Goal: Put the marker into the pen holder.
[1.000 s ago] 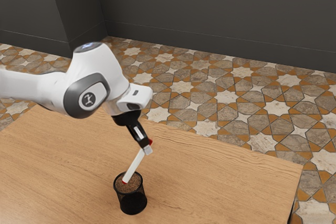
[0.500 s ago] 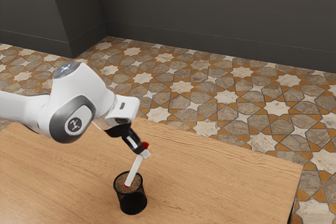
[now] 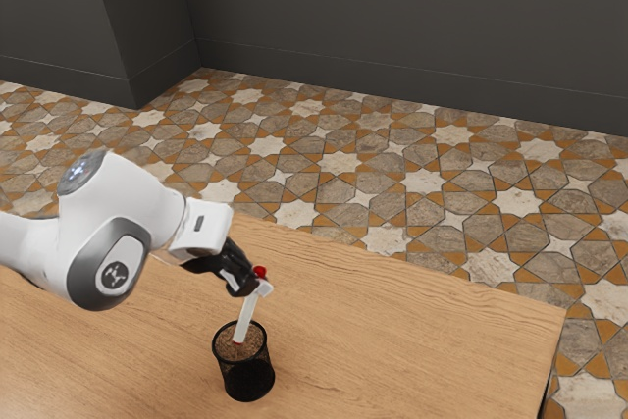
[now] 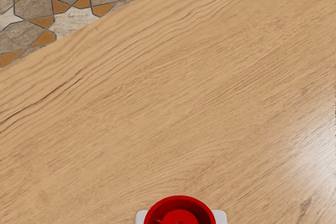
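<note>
My gripper (image 3: 259,288) is shut on the upper part of the marker (image 3: 246,320), just under its red end. The white marker slants slightly, its lower end inside the mouth of the black mesh pen holder (image 3: 248,378), which stands upright on the table. Whether that lower end touches the holder's wall or floor, I cannot tell. In the wrist view the marker's red end (image 4: 180,214) shows between the pale fingertips of my gripper (image 4: 180,219).
The wooden table (image 3: 412,340) extends around the holder, with its far edge behind my hand. Beyond it lies the patterned tile floor (image 3: 422,182), and dark walls (image 3: 392,26) rise at the back.
My hand has moved down and toward the exterior view's left, tilting over more. The marker's top went with it, so the marker stands steeper, its lower end still within the holder's mouth.
</note>
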Available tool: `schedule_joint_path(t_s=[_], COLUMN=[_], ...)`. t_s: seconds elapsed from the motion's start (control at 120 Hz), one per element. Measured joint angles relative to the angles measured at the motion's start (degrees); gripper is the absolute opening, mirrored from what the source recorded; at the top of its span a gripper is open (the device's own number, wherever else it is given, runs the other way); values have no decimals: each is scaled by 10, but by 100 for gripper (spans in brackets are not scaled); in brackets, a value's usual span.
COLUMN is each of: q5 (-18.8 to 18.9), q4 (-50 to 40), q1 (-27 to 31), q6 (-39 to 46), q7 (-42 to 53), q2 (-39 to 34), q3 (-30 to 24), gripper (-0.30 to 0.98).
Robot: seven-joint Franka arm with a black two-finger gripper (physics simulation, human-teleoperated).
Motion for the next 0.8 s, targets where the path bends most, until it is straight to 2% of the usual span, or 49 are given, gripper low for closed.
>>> schedule_joint_path(t_s=[0.592, 0.8], q5=[-4, -1], q4=[-29, -29], q1=[-9, -13], q6=[33, 25], q7=[63, 72], q2=[-26, -28], q3=[0, 0], gripper=[-8, 21])
